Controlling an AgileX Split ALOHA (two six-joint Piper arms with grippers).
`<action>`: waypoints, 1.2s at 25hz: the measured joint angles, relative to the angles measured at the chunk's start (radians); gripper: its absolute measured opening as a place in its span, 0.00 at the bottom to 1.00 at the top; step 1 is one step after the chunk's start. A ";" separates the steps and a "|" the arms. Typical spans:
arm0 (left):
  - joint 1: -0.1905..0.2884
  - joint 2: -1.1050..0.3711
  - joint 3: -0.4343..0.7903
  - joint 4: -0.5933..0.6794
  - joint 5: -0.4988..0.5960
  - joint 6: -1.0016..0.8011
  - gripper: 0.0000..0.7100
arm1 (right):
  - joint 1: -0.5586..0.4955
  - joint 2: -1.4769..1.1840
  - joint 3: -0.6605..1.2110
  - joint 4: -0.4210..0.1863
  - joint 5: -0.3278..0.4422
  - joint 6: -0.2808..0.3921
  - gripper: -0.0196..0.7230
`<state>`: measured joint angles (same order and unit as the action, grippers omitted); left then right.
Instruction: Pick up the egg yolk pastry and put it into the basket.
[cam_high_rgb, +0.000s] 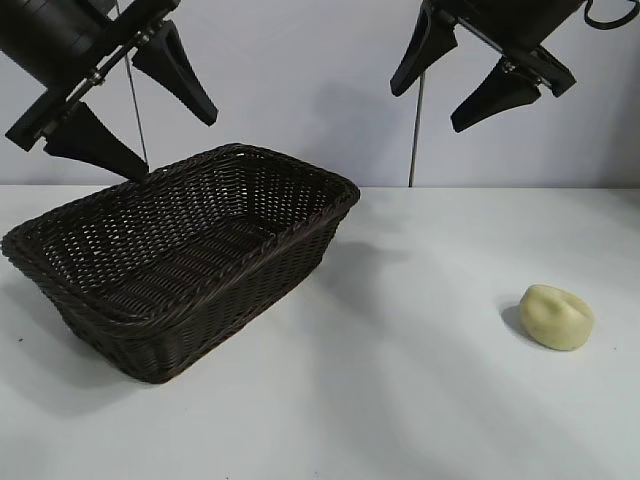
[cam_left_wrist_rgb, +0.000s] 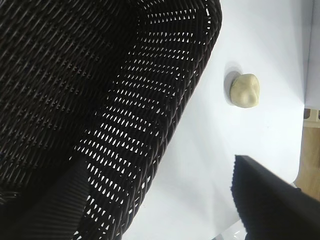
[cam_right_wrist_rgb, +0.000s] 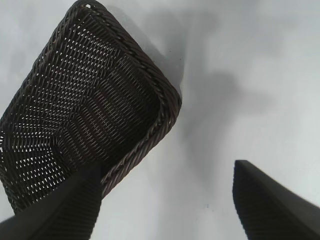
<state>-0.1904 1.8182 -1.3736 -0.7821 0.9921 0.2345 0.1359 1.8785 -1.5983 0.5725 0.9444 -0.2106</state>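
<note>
On the smooth white matte tabletop (cam_high_rgb: 400, 400) sits the egg yolk pastry (cam_high_rgb: 557, 317), a small pale yellow rounded lump with a soft dent in its dull surface, lying toward the right side and well apart from everything else. Left of it stands the basket (cam_high_rgb: 180, 260), a large rectangular dark brown wicker container with sloping open-weave walls, a braided rim and a tightly woven floor; nothing lies inside it. Above the basket's far left rim hangs the left gripper (cam_high_rgb: 135, 105), its two black wedge-shaped ribbed fingers spread wide and holding nothing. High at the right, over bare table, the right gripper (cam_high_rgb: 465, 85) hangs tilted downward, its matching black fingers likewise parted and empty. Behind them rises a plain pale wall (cam_high_rgb: 300, 80).
</note>
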 joint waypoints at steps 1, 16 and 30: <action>0.000 0.000 0.000 0.000 0.000 0.000 0.80 | 0.000 0.000 0.000 0.000 0.000 0.000 0.74; 0.000 0.000 0.000 0.000 0.000 0.000 0.80 | 0.000 0.000 0.000 -0.003 0.000 0.000 0.74; 0.000 0.000 0.000 -0.013 -0.039 0.000 0.80 | 0.000 0.000 0.000 -0.021 0.002 0.000 0.74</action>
<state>-0.1904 1.8182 -1.3736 -0.7951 0.9530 0.2345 0.1359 1.8785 -1.5983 0.5515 0.9464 -0.2106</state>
